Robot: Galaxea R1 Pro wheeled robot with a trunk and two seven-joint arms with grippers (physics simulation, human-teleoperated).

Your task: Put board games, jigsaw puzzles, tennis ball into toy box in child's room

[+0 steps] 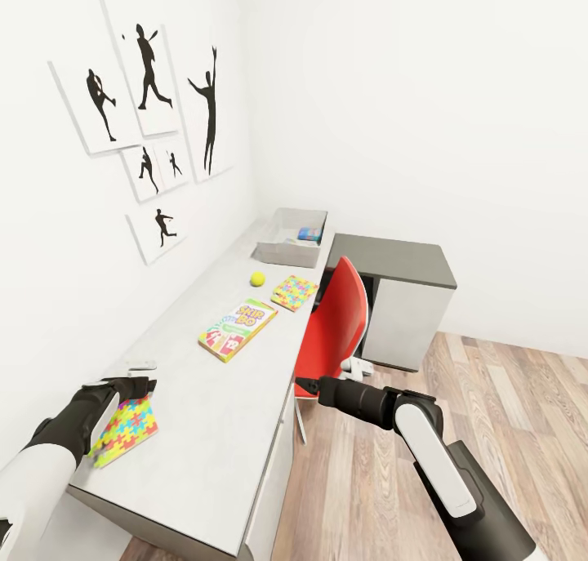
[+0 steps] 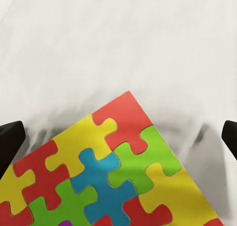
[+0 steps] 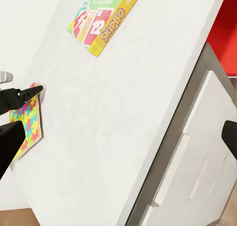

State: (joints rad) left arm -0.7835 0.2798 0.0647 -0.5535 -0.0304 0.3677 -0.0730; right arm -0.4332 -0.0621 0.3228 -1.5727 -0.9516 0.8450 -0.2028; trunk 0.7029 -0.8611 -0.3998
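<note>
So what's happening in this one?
The robot stands at the table. Its left gripper is open over the near jigsaw puzzle, apparently about to grasp it. The SKIP-BO game, tennis ball and second puzzle lie farther along. The toy box already holds a small blue box.

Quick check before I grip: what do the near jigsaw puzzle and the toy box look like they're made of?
Jigsaw puzzle: thin, stiff card or board by the look, with a matte printed face of bright interlocking pieces; it keeps its flat shape. Toy box: probably moulded plastic, plain light grey, smooth, with rounded corners and sloping walls. Both are simulator renders, so this is only a guess.
</note>
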